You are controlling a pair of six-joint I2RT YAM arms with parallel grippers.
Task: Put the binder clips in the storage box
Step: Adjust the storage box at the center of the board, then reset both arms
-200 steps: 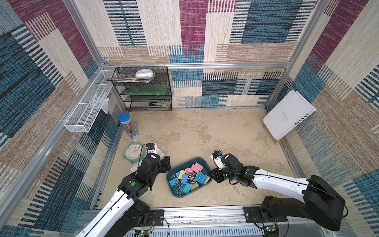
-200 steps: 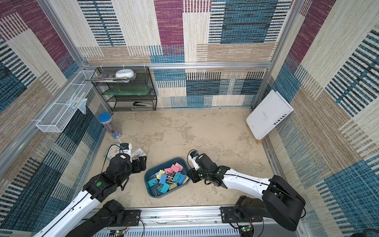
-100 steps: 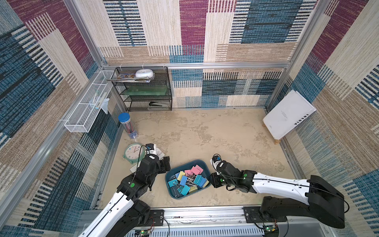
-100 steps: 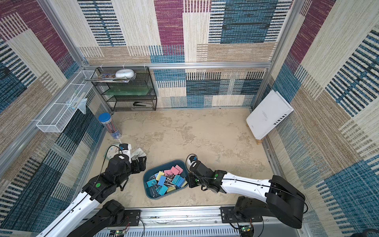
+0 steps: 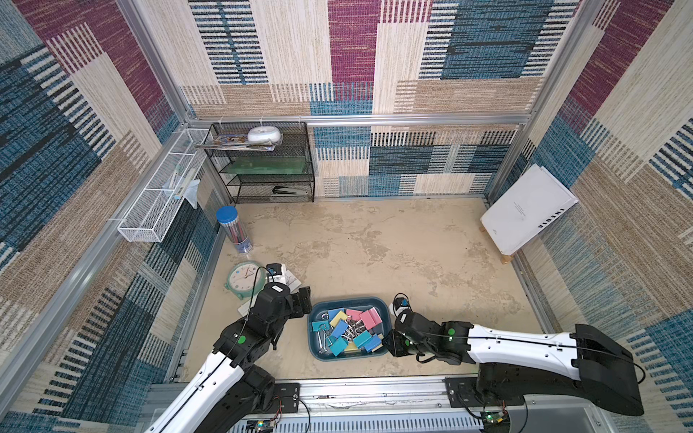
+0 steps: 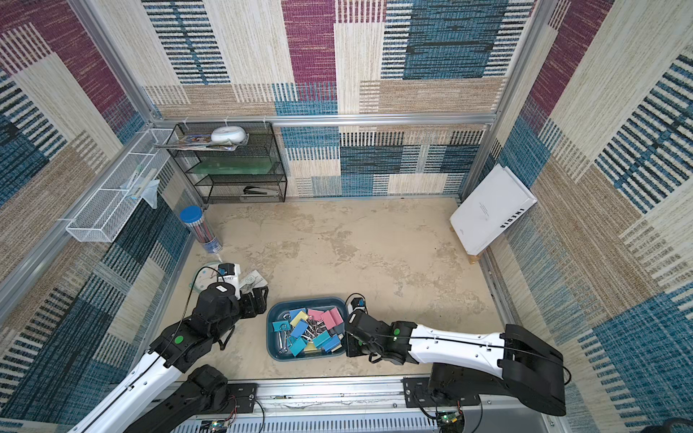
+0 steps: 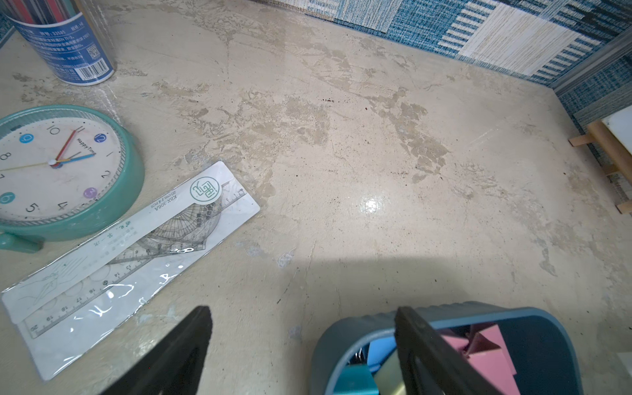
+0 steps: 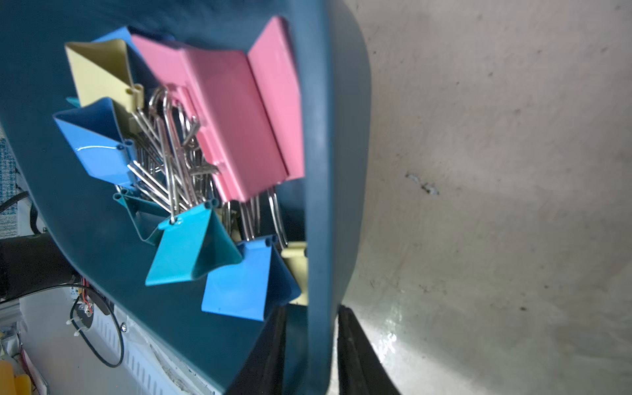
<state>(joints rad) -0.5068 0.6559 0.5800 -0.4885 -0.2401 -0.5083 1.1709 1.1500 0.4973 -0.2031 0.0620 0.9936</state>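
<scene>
Storage box (image 5: 348,302) sits flat on the bench near the front edge, between the two arms. Binder clips (image 5: 348,331) are piled inside it: pink, blue, teal and yellow bodies, wire handles tangled in the middle, pink ones against the right wall. No loose clip shows on the bench in both top views, nor around the clock (image 7: 58,171) and ruler pouch (image 7: 130,246), so the sorting looks done.

Right end effector (image 8: 309,309) straddles the box's right wall near the front corner, one finger (image 8: 270,349) inside and one outside, set narrow. Can't tell whether it clamps the wall or only brackets it. Left end effector (image 7: 301,311) is spread wide and empty, hovering just off the box's far left corner.

Step in hand reads as handling the box by its wall, likely a nudge or a let-go. To do it well:
- Open evenly so neither finger drags the wall.
- Lift straight up before pulling back.
- Avoid a sideways exit. The inside finger is just beside a blue and a yellow clip, and could hook a wire handle and flick a clip out.
- Keep the left arm off the rim. The box looks like light, shallow plastic and probably slides easily.
</scene>
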